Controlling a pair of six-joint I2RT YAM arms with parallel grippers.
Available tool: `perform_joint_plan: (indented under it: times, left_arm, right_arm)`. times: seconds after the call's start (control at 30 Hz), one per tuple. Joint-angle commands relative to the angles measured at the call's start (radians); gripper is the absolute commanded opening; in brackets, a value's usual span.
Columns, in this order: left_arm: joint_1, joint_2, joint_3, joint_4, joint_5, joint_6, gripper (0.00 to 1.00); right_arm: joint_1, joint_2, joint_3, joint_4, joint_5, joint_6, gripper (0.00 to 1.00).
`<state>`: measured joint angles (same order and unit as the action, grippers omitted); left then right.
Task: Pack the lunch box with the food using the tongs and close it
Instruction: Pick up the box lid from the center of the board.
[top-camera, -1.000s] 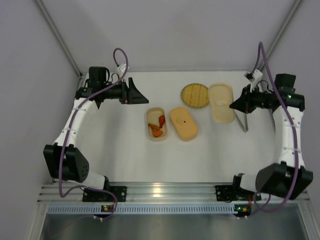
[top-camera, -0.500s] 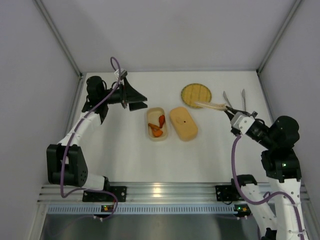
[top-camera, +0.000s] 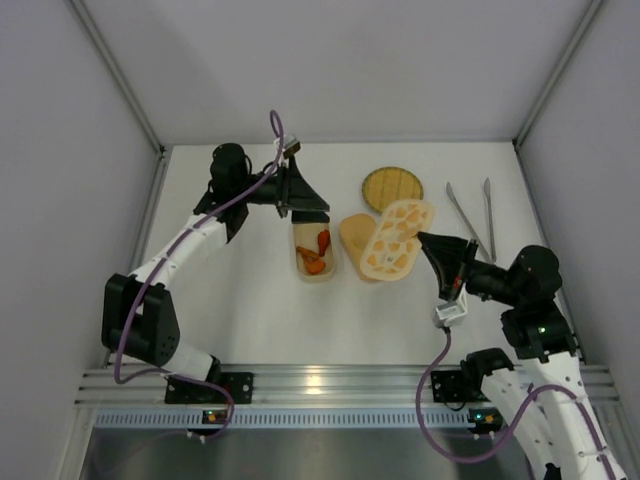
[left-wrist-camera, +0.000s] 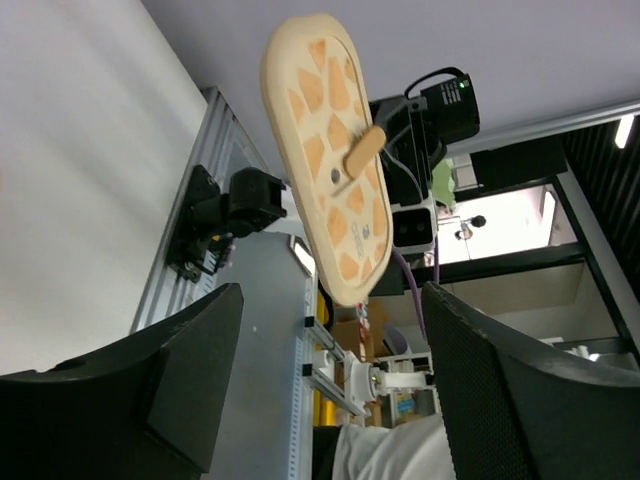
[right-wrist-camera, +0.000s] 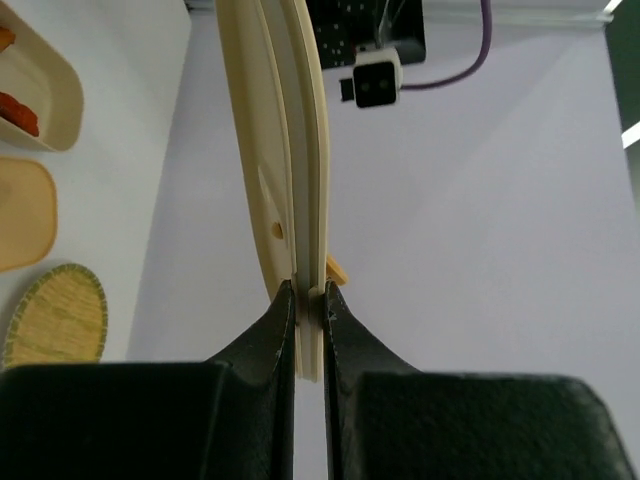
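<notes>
The cream lunch box (top-camera: 299, 268) stands open mid-table with orange-red food (top-camera: 315, 250) inside; the right wrist view shows its rim (right-wrist-camera: 58, 85). My right gripper (top-camera: 425, 243) is shut on the edge of the cream lid (top-camera: 395, 240), holding it tilted over a tan insert (top-camera: 352, 235). Edge-on, the lid (right-wrist-camera: 290, 150) runs up from my right gripper (right-wrist-camera: 310, 295). My left gripper (top-camera: 305, 212) hovers open just behind the box. Its wrist view shows the lid (left-wrist-camera: 330, 150) face-on beyond the empty left gripper (left-wrist-camera: 330, 390). The tongs (top-camera: 489, 220) lie on the table, far right.
A round woven yellow plate (top-camera: 391, 187) sits behind the box, also seen as a plate (right-wrist-camera: 55, 315) in the right wrist view. Side walls close in the table left and right. The aluminium rail with both arm bases runs along the near edge.
The right arm picked the lid up off the table at the back right and carried it left over the tan insert. The left gripper moved right, up to the box.
</notes>
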<state>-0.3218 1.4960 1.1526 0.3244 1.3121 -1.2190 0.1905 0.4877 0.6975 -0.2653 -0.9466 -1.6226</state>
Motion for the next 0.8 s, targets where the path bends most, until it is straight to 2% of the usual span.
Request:
perform_joint_plan:
  times: [0.0,0.07,0.1,0.2,0.4,0.77]
  left_arm:
    - [-0.016,0.027,0.108,-0.100,-0.042,0.131,0.76]
    - [-0.032,0.043,0.206,-0.267,-0.079,0.269,0.70]
    - [-0.063,0.058,0.243,-0.482,-0.099,0.449,0.67]
    - [-0.147,0.072,0.335,-0.733,-0.183,0.694,0.66]
    - [-0.220,0.092,0.325,-0.763,-0.205,0.745,0.68]
    - [-0.221,0.040,0.191,-0.624,-0.111,0.624,0.61]
  right_arm:
    - [0.050,0.015,0.016,0.046,-0.132,-0.276,0.00]
    - [0.070,0.029,0.023,0.014,-0.121,-0.327,0.00]
    - [0.096,0.031,0.020,0.011,-0.113,-0.333,0.00]
    - [0.153,0.035,0.017,0.014,-0.069,-0.338,0.00]
    - [0.259,0.032,-0.007,0.055,0.025,-0.316,0.00]
    - [0.336,0.057,-0.021,0.122,0.147,-0.273,0.00]
